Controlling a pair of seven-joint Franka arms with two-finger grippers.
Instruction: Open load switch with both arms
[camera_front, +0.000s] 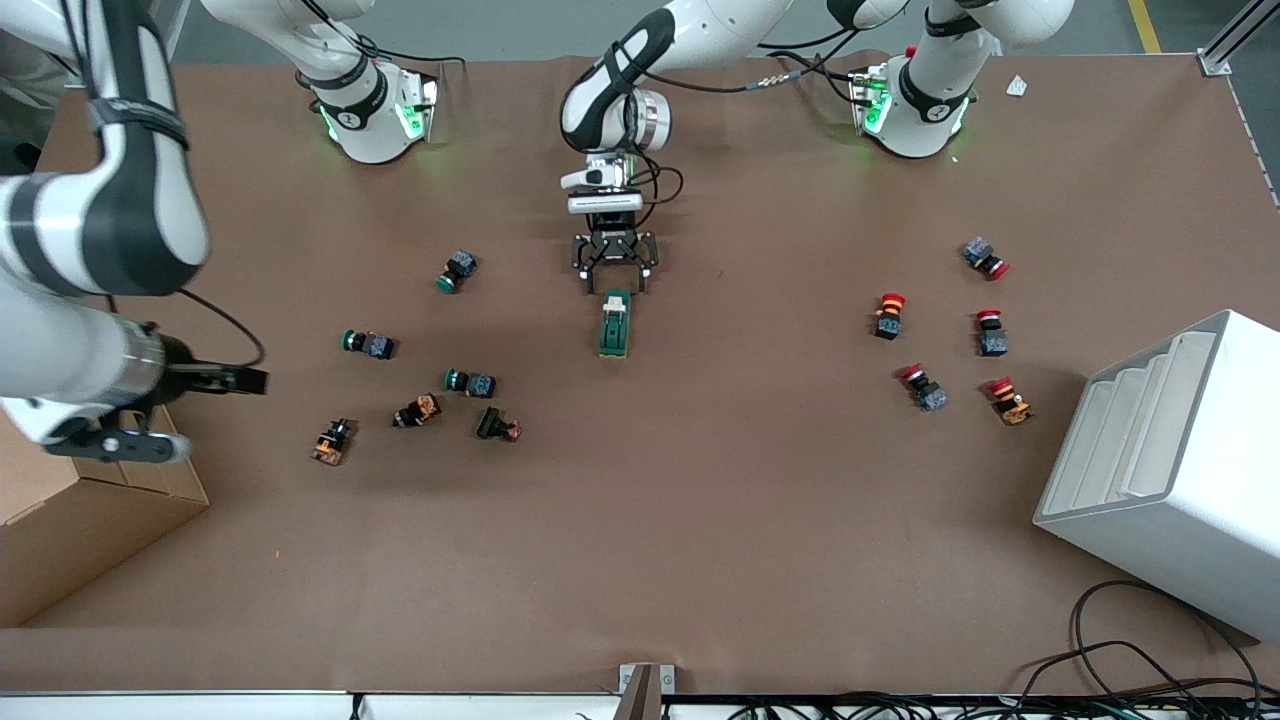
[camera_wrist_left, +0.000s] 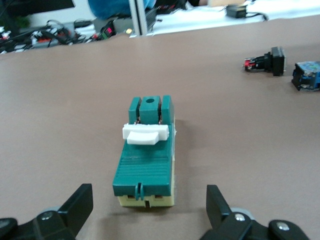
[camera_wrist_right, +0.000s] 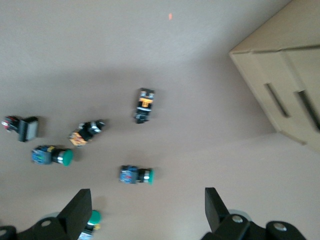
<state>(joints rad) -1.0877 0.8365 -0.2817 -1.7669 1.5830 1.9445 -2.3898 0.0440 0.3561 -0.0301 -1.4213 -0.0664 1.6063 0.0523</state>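
Green load switch (camera_front: 614, 323) beneath spread left tool (camera_front: 612, 278).

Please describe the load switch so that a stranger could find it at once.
Find the left gripper, open, low at the table's middle. The load switch lies just nearer the front camera. It is one long dark green block with a white lever; the push buttons nearby are small and round-capped.

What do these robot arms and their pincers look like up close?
Both arms are glossy white jointed tubes with black bands, green lights at their bases and black cables trailing. The left pincer and the right pincer are black, each with two angular fingers.
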